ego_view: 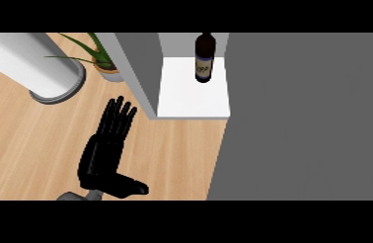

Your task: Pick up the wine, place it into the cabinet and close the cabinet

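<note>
Nearest to me, at the lower edge of the view, a sliver of my grey forearm [73, 195] comes in, and from it my left hand [103, 150] stretches out over the wooden counter [175, 153]. The hand lies back-side up, tilted a little to the right as it runs away from me. My fingers [120, 113] are straight and held side by side, spread only slightly at the tips, and they close on nothing. My thumb [130, 186] sticks out to the right near the wrist, apart from the rest. The fingertips point at the left wall of the cabinet [142, 64] and end just short of its lower corner; I cannot tell whether the hand touches the counter or hangs above it.

The wine [204, 59] stands upright inside the cabinet, a dark bottle with a pale label, on the white shelf [191, 96], toward the back and nearer the right side. It is well apart from my hand.

A broad grey panel [299, 118] fills the right of the view, its edge running along the right side of the shelf.

Left of the cabinet, a potted plant [102, 57] sits just beside its wall, and a tall white cylinder [40, 64] stands farther left on the counter.
</note>
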